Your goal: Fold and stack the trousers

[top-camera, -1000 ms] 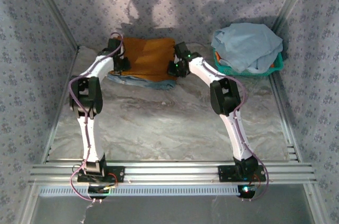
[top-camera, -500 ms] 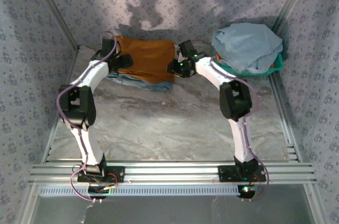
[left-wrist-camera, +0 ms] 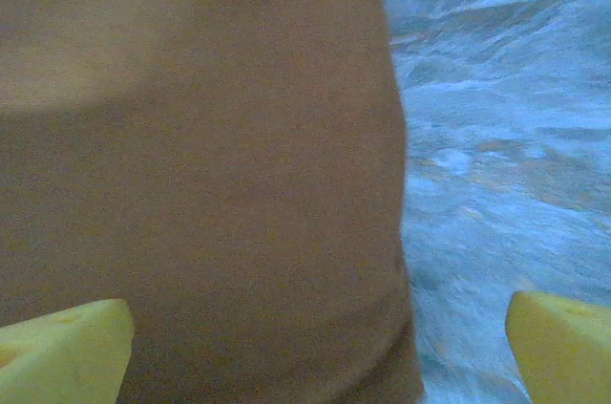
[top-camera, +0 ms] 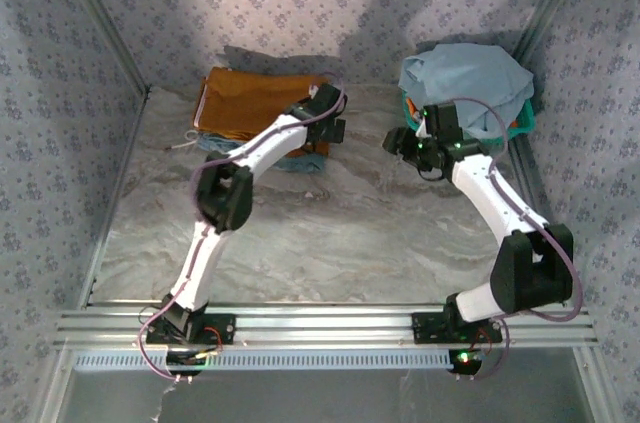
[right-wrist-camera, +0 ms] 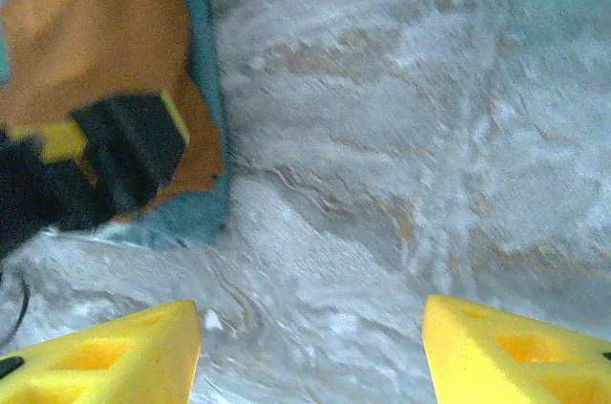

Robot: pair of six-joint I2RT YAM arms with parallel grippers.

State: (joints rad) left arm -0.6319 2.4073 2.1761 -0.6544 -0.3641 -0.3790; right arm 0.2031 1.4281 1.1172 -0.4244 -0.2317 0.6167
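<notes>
Resting folded atop a teal-blue garment (right-wrist-camera: pixel 203 108), the trousers (top-camera: pixel 250 103) lie flat

On your table (top-camera: pixel 340 233), far left, the folded rust-orange cloth trousers (top-camera: pixel 250 103) lie on a teal-blue denim garment (right-wrist-camera: pixel 186 224); far right, a pale-blue cloth garment (top-camera: pixel 465 78) sits in a green plastic basket (top-camera: pixel 522 125).

The grey-white marbled tabletop (top-camera: pixel 330 233) carries a folded teal-blue denim garment (right-wrist-camera: pixel 191 221) at its far left, and what looks like a green plastic basket (top-camera: pixel 413 115) at its far right.
</notes>
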